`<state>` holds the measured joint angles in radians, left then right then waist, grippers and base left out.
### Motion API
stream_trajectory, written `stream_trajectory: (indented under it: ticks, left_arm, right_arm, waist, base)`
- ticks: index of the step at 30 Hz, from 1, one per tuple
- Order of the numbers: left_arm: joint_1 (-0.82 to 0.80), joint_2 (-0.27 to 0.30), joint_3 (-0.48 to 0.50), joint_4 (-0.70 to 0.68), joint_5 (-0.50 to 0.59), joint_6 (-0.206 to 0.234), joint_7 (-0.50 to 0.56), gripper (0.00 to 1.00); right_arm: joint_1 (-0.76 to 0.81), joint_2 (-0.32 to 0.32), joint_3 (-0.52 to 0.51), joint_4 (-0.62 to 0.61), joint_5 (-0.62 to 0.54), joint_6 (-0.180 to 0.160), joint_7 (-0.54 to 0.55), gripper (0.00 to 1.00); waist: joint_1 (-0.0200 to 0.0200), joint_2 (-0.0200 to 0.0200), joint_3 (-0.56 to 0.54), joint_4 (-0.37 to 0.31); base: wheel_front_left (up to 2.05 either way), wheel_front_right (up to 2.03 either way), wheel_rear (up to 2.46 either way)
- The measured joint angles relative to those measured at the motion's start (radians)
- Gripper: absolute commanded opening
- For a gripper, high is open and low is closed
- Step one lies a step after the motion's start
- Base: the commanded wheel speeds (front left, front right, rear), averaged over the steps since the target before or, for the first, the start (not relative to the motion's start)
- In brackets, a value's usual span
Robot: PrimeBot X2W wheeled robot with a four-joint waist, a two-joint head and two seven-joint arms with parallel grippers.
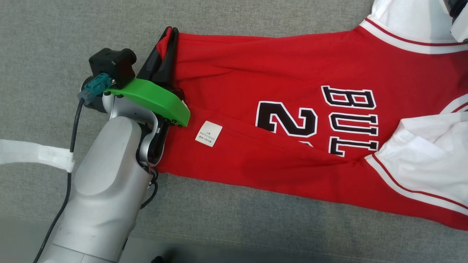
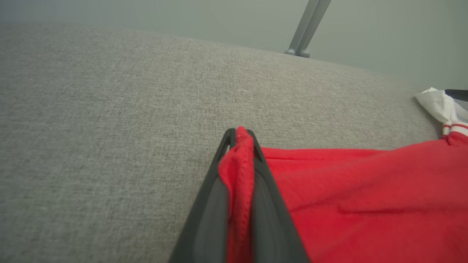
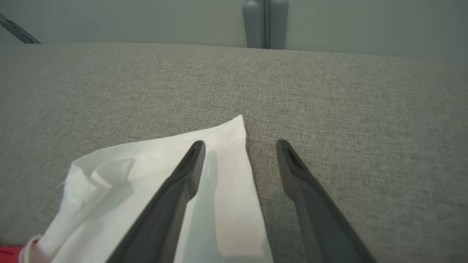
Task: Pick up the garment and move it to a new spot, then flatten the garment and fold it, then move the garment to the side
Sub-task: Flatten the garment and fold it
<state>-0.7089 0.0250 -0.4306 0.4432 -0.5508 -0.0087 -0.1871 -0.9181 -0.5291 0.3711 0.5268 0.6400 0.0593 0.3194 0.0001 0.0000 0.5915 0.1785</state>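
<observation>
Looks soft, light, limp — jersey [image 1: 274,65] hem, up-left of the label [image 1: 208,133], pinched in left gripper [image 1: 169,33], right gripper [image 3: 239,144] agape — likely best gripped at edges.

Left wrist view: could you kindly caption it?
Left gripper shut on the hem of the red fabric jersey, on grey woven upholstery.

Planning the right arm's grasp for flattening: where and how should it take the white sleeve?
I'd grip the white sleeve at its free corner, from above. It lies flat on the grey surface, corner edge exposed, and the open right gripper hovers astride that edge.
</observation>
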Motion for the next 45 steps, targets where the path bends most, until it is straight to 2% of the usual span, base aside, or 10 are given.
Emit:
stream_trajectory:
  ticks: [13, 14, 15, 16, 17, 19, 22, 34, 40, 45]
  left_arm:
    - [-0.014, -0.002, -0.024, 0.028, -0.009, -0.001, -0.018, 0.0]
    - [-0.015, -0.002, -0.024, 0.029, -0.01, -0.001, -0.019, 0.0]
    - [-0.016, -0.003, -0.024, 0.031, -0.011, -0.001, -0.023, 0.0]
    - [-0.018, -0.003, -0.024, 0.033, -0.012, -0.001, -0.025, 0.0]
    - [-0.02, -0.003, -0.024, 0.034, -0.013, -0.001, -0.025, 0.0]
    - [-0.025, -0.003, -0.025, 0.037, -0.016, -0.001, -0.027, 0.0]
    - [-0.03, -0.003, -0.025, 0.045, -0.019, -0.001, -0.031, 0.0]
    - [-0.03, -0.003, 0.015, 0.106, -0.048, -0.001, -0.043, 0.0]
    - [-0.03, 0.031, 0.043, 0.142, -0.055, -0.009, -0.044, 0.0]
    - [-0.024, 0.041, 0.056, 0.153, -0.062, -0.019, -0.053, 0.0]
  right_arm:
    - [-0.073, 0.004, 0.039, 0.074, -0.047, 0.003, 0.008, 1.0]
    - [-0.08, 0.004, 0.045, 0.077, -0.053, 0.004, 0.008, 0.95]
    - [-0.085, 0.005, 0.052, 0.08, -0.058, 0.011, 0.007, 0.85]
    - [-0.09, 0.006, 0.058, 0.083, -0.061, 0.014, 0.007, 0.62]
    - [-0.095, 0.01, 0.061, 0.087, -0.062, 0.014, 0.007, 0.48]
    - [-0.102, 0.018, 0.067, 0.094, -0.064, 0.023, 0.005, 0.35]
    - [-0.108, 0.026, 0.081, 0.103, -0.08, 0.029, -0.009, 0.0]
    - [-0.118, 0.082, 0.096, 0.142, -0.085, 0.046, -0.134, 0.0]
    - [-0.089, 0.096, 0.111, 0.113, -0.076, 0.058, -0.257, 0.0]
    - [0.001, 0.1, 0.114, 0.07, -0.055, 0.064, -0.378, 0.0]
  waist:
    - [-0.0001, 0.0, 0.033, 0.01]
    - [-0.0001, 0.0, 0.034, 0.011]
    - [-0.0001, 0.0, 0.035, 0.011]
    - [-0.0001, 0.0, 0.036, 0.012]
    - [-0.0001, 0.0, 0.037, 0.012]
    - [-0.0001, 0.0, 0.039, 0.013]
    - [-0.0001, 0.0, 0.039, 0.012]
    - [-0.0001, 0.0, 0.005, -0.024]
    - [-0.0001, 0.0, -0.025, -0.06]
    - [-0.0001, 0.0, -0.058, -0.09]
  base:
    - [0.0, 0.0, 0.0]
    - [0.0, 0.0, 0.0]
    - [0.0, 0.0, 0.0]
    - [0.0, 0.0, 0.0]
    - [0.0, 0.0, 0.0]
    - [0.0, 0.0, 0.0]
    - [0.0, 0.0, 0.0]
    - [0.0, 0.0, 0.0]
    - [0.0, 0.0, 0.0]
    - [0.0, 0.0, 0.0]
